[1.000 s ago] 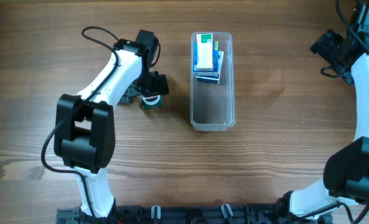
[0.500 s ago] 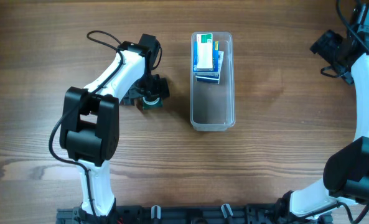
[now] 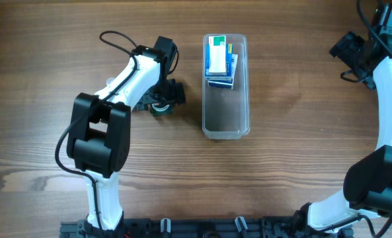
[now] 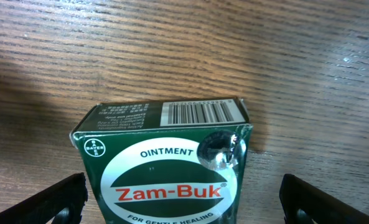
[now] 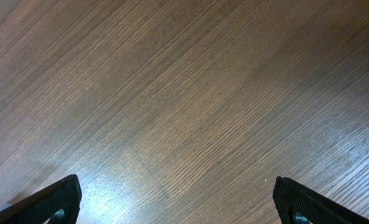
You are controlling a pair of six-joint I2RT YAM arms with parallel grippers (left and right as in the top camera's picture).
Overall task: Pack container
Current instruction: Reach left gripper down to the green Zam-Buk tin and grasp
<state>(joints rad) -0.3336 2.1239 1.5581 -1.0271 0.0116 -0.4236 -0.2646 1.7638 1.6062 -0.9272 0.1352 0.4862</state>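
The table (image 3: 295, 145) is brown wood with fine darker grain streaks. The ointment box (image 4: 165, 168) is dark green, with a white round field on its face carrying green lettering and a red brand name, and a black-and-white barcode on top. The container (image 3: 225, 116) is clear. The boxes (image 3: 219, 63) in it are blue and white with a green patch.

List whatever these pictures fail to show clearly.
1. Zam-Buk box: in the left wrist view, the bottom edge cuts off its lower face, and the fine print on the dark panel is too small to read.
2. Same box, overhead: mostly hidden beneath the left gripper.
3. Stacked boxes in the container: overhead, count and labels too small to tell.
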